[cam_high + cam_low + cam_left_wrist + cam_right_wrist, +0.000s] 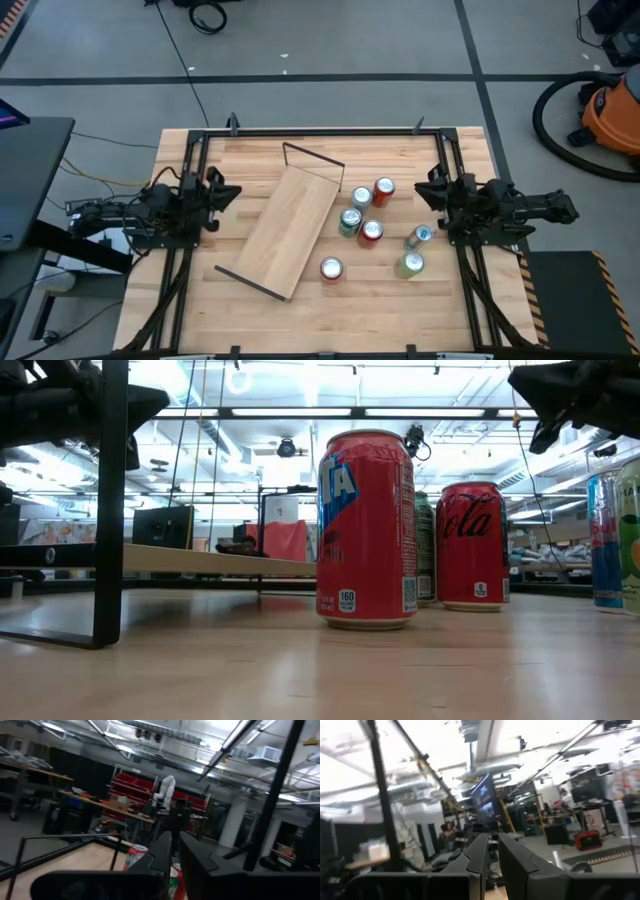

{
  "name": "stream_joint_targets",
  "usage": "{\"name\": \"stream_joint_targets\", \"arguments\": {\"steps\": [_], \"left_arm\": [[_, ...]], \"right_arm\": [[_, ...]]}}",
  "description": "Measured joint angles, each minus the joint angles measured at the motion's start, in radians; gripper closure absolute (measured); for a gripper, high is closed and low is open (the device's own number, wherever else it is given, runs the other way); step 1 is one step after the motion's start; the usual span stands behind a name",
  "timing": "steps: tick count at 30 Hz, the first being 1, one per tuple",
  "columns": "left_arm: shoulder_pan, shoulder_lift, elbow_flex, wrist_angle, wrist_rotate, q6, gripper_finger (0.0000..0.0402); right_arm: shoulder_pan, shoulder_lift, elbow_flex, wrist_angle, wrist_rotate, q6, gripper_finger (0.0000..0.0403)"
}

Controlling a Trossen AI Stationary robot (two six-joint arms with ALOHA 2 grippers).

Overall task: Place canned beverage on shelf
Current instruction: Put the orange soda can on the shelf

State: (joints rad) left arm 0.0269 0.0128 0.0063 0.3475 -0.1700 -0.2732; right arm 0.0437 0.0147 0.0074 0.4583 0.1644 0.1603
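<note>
The shelf (290, 228), a long light-wood plank, lies slantwise at mid-table. It stands on dark wire brackets at its two short ends (110, 510). Several cans stand upright on the tabletop to its right. A red one (331, 270) is nearest the front and looms large in the low view (366, 528). A red cola can (471, 546), green cans and a blue can (420, 236) stand around it. My left gripper (235, 193) hovers shut at the table's left, above the tabletop. My right gripper (420, 190) hovers shut at the right, beside the cans. Neither holds anything.
A black metal frame (320, 131) runs round the tabletop, with rails along the left and right sides under each arm. The left wrist view shows a far-end bracket wire (60, 840) and can tops (136, 856). Bare wood lies between the shelf and the front edge.
</note>
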Motion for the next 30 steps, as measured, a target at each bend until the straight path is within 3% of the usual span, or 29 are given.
{"name": "stream_joint_targets", "arguments": {"steps": [5, 7, 10, 15, 18, 24, 30], "left_arm": [[0.0, 0.0, 0.0, 0.024, -0.081, 0.003, 0.0358], [0.0, 0.0, 0.0, 0.07, -0.095, 0.007, 0.0358], [0.0, 0.0, 0.0, 0.172, -0.142, 0.07, 0.0358], [0.0, 0.0, 0.0, 0.274, -0.179, 0.205, 0.0358], [0.0, 0.0, 0.0, 0.25, -0.177, 0.219, 0.0358], [0.0, 0.0, 0.0, 0.199, -0.177, 0.24, 0.0358], [0.0, 0.022, 0.091, -0.023, -0.176, 0.212, 0.0358]], "right_arm": [[0.0, 0.0, 0.0, 0.032, 0.153, -0.003, 0.0348], [0.0, 0.0, 0.0, 0.051, 0.263, 0.005, 0.0348], [-0.001, 0.0, 0.0, 0.086, 0.335, 0.0, 0.0348], [-0.009, 0.0, 0.0, 0.141, 0.365, -0.002, 0.0348], [-0.01, 0.0, 0.0, 0.125, 0.359, 0.076, 0.0348], [-0.01, 0.046, 0.032, 0.073, 0.309, 0.076, 0.0348], [-0.01, 0.205, 0.111, 0.051, 0.31, 0.065, 0.0348]]}}
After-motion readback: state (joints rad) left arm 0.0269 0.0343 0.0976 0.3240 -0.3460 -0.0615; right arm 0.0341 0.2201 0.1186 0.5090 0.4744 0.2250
